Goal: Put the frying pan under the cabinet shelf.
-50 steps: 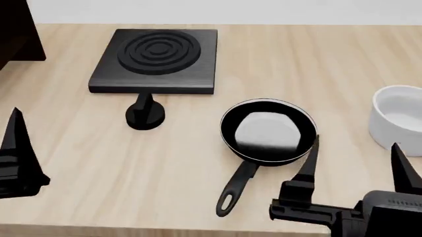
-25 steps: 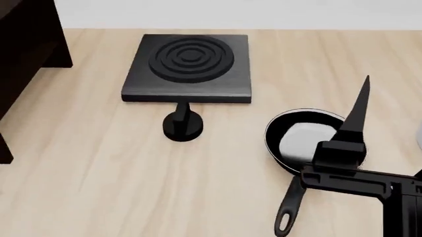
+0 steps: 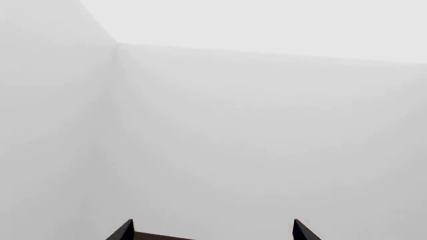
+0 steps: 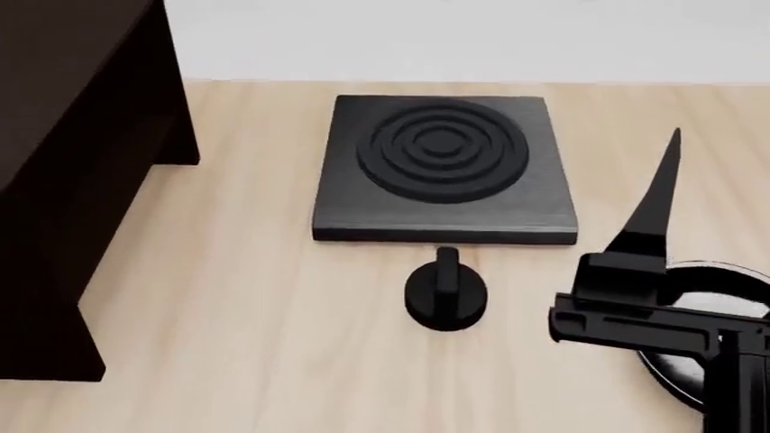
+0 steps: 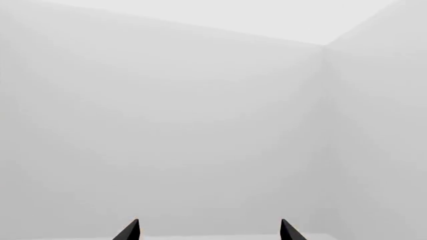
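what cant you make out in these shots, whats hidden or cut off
- Frying pan: head view, mostly hidden by the right gripper and cut by the edge; handle unseen.
- Cabinet shelf: head view, cut by the left edge; the space beneath it unseen.
- Left gripper: absent from head view; its wrist view shows only fingertips against blank wall and a strip of the cabinet.
- Both wrist views: no table or pan.

no readable text, labels or numbers

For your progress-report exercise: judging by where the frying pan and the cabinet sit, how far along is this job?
Nothing looks done: the frying pan lies on the table, far from the cabinet shelf. In hand: the right gripper, open and empty, is beside the pan. Left: grasp it, carry it across and set it under the shelf.
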You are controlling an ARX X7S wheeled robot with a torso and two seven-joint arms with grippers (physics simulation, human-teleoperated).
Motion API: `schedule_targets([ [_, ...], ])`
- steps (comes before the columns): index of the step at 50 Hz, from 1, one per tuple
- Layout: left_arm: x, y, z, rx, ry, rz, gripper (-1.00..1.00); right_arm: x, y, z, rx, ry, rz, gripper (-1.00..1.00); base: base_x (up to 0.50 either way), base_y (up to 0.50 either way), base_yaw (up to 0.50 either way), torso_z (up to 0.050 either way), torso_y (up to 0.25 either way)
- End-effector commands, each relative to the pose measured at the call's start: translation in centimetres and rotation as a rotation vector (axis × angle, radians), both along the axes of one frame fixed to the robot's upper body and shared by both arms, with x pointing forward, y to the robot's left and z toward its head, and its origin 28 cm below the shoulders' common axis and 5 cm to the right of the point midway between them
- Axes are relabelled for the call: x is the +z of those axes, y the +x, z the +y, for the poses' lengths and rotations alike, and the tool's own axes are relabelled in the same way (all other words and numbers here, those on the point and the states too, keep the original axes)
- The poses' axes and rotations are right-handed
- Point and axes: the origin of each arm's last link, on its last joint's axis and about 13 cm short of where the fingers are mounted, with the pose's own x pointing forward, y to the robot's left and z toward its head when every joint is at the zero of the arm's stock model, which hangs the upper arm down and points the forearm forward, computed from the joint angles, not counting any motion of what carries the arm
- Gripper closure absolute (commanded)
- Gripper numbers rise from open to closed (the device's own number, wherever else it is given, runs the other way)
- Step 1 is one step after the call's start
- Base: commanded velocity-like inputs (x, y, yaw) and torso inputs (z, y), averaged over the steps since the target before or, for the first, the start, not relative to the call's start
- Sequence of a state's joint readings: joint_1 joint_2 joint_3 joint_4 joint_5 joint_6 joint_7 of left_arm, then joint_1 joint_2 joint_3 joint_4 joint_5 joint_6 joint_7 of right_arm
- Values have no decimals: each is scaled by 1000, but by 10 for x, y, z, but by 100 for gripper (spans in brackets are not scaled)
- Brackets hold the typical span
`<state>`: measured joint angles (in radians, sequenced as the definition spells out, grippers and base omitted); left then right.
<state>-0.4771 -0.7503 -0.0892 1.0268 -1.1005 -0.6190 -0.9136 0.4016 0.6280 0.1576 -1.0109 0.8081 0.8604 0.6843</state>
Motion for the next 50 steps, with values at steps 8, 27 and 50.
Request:
schedule_targets([
  [8,1,-2,-1,-2,1,-5,-100,-3,0,-2,-25,-19,12,-100,479,236,0,0,0],
  [27,1,-1,-1,-1,-1,-13,-100,-4,2,-4,-54,18,22,-100,394,278,0,0,1],
  [50,11,-11,2,-5,-13,-73,-100,68,-13,-49,-166,-2,284,-100,0,0,0,0,0],
])
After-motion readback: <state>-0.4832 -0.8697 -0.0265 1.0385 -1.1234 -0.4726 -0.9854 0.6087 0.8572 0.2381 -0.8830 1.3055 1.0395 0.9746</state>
